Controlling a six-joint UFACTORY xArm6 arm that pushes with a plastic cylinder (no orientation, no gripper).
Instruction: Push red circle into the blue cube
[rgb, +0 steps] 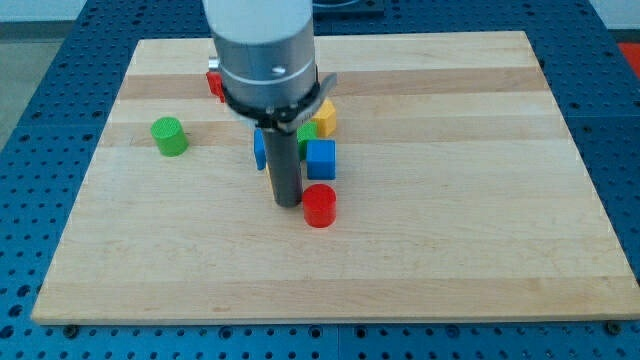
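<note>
No gripper here; your tip (287, 204) sits just left of red circle (320, 206). Blue cube (321, 159) beyond it, toward view's top. Approach step: get below circle, push upward.

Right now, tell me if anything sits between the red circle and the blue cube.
Nothing visible does. The red circle lies just below the blue cube in the view, with only a narrow strip of bare board between them. My tip is at the circle's left side, right beside it, not in that strip.
</note>
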